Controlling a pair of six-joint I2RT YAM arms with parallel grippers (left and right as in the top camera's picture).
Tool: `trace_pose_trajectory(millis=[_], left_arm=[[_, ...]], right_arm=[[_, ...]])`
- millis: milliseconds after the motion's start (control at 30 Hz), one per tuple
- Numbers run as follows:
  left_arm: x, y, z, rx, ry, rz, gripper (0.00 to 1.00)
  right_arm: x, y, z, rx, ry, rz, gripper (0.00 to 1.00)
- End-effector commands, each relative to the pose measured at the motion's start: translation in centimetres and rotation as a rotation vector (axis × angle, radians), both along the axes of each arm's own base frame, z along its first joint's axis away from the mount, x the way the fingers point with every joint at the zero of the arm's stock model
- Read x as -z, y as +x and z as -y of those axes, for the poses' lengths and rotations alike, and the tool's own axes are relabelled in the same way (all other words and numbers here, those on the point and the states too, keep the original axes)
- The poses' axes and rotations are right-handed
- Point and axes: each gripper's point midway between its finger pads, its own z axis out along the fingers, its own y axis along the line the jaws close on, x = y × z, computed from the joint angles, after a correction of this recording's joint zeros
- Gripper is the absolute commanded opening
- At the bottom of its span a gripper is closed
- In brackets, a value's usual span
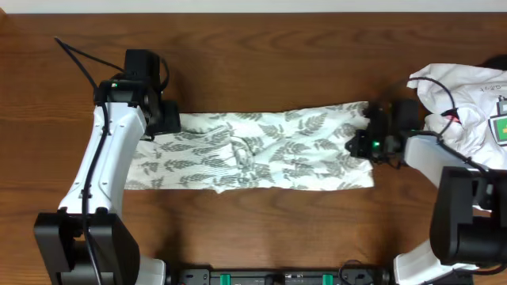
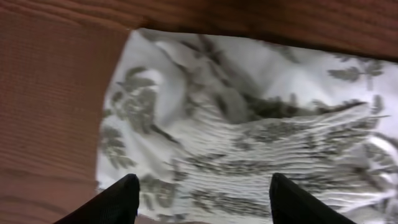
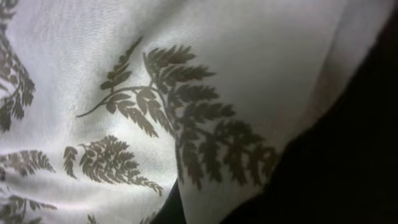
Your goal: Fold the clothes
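Overhead, we see the clothes (image 1: 261, 150) lying mid-table as a long strip, apparently folded lengthwise; crosswise folds remain. The right gripper (image 1: 369, 134) sits at its right edge. Left wrist: our left gripper (image 2: 203, 183) gapes above the left end. Right wrist: jaws closed, apparently pinching fabric.

Left arm (image 1: 107, 158) extends to the left end of the clothes (image 1: 261, 150). The left gripper (image 2: 202, 204) is poised over that end, fingers (image 2: 121, 200) spread apart. Right arm (image 1: 428, 150) reaches the right end. The right gripper (image 1: 366, 134) is closed, pinching the fabric edge.
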Motion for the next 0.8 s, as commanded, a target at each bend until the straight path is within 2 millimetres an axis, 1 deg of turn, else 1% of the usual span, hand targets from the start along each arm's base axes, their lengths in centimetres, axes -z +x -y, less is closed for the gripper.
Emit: trace_pose_trajectory(millis=[0,167,233,333,433,533,567,600,667,767], left_arm=[[0.6,-0.4,-0.3,-0.018,0.009,-0.023,0.68],[0.6,-0.4,-0.3,-0.018,0.009,-0.023,0.68],[0.6,-0.4,-0.3,-0.018,0.009,-0.023,0.68],[0.6,-0.4,-0.3,-0.018,0.009,-0.024,0.68],[0.6,-0.4,-0.3,-0.018,0.009,-0.026,0.68],[0.6,-0.4,-0.3,-0.018,0.009,-0.026,0.68],[0.6,-0.4,-0.3,-0.018,0.009,-0.026,0.68],[0.6,-0.4,-0.3,-0.018,0.009,-0.026,0.68],[0.6,-0.4,-0.3,-0.018,0.009,-0.025,0.68],[0.6,-0.4,-0.3,-0.018,0.009,-0.025,0.68]], right_arm=[[1.5,-1.1,3.8,0.109,-0.101,-0.063,0.01],[-0.5,-0.5,6.7,0.179,-0.152,-0.046,0.01],[-1.6,-0.3,7.8,0.192,-0.194,-0.040,0.01],[-4.0,0.2,9.2,0.212,-0.262,-0.027,0.01],[-7.3,1.0,9.5,0.201,-0.283,0.009,0.01],[-10.5,1.7,8.8,0.158,-0.295,0.048,0.01],[-11.3,1.8,8.4,0.140,-0.298,0.057,0.01],[-12.3,1.9,7.7,0.110,-0.302,0.069,0.01],[-13.5,2.0,6.0,0.044,-0.309,0.081,0.01],[-14.7,2.1,3.3,-0.034,-0.307,0.098,0.01]])
